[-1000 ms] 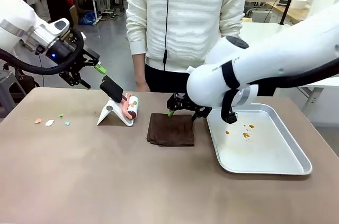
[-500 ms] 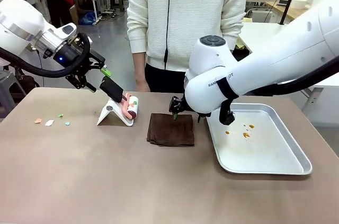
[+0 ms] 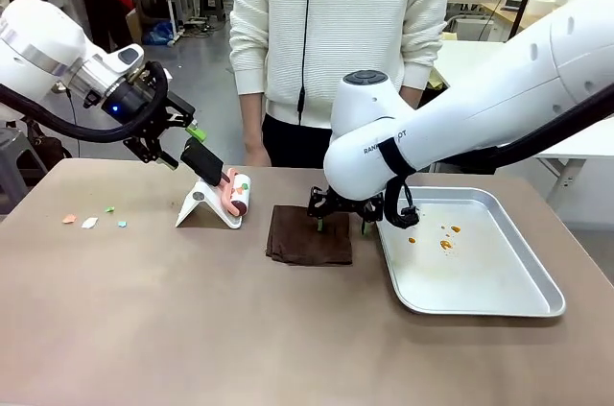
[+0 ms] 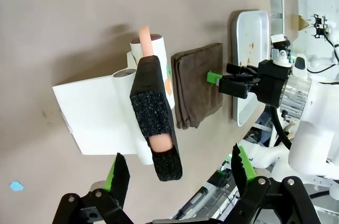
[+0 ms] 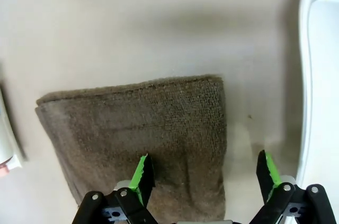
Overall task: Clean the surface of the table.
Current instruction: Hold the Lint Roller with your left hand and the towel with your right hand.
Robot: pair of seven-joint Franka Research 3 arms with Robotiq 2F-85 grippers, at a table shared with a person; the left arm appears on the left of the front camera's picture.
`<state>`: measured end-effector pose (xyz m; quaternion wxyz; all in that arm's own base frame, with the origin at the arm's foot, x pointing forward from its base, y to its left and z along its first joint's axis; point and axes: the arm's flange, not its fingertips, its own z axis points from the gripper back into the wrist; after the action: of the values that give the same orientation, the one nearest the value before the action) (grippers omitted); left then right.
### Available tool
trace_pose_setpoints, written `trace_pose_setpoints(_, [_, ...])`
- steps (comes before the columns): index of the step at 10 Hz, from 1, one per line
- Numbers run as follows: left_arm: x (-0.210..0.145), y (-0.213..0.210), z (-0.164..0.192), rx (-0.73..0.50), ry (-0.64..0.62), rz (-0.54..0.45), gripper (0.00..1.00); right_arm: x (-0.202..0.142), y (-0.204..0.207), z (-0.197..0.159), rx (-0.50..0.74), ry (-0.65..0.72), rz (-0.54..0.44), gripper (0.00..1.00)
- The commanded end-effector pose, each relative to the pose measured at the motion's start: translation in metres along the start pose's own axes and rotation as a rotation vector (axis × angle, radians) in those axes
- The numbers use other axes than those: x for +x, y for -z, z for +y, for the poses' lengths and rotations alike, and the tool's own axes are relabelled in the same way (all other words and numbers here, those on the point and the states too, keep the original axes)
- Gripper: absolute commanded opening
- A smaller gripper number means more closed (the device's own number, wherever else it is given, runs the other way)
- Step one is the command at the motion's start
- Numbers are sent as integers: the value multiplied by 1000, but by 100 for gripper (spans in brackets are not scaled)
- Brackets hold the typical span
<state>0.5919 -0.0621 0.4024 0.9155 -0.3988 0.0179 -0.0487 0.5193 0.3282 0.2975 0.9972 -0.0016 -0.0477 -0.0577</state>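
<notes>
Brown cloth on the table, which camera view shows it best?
The right wrist view: the brown cloth lies close under the open right gripper, its weave and folded edges clear. The front view shows it small, beside the tray. The left wrist view shows it whole but distant.

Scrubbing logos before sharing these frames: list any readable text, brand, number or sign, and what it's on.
"RANKA" then "OT": printed on the right arm; a black strap cuts through the middle, so the rest can't be read.
Roller: coloured marks, too small to read as text.
Cloth, tray: no print to be seen.
</notes>
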Motion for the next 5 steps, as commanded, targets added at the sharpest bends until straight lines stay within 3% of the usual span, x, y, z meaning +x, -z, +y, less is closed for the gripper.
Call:
trace_pose_setpoints(1, [6,2,-3,6,-8,-20,100,4,-1,7,-11,11,4,100])
trace_pose_setpoints(4, [6,5,-1,21,-18,-28,100,4,2,6,-2,10,14,100])
trace_pose_setpoints(5, [6,5,-2,19,-26,-78,60,4,2,6,-4,9,14,100])
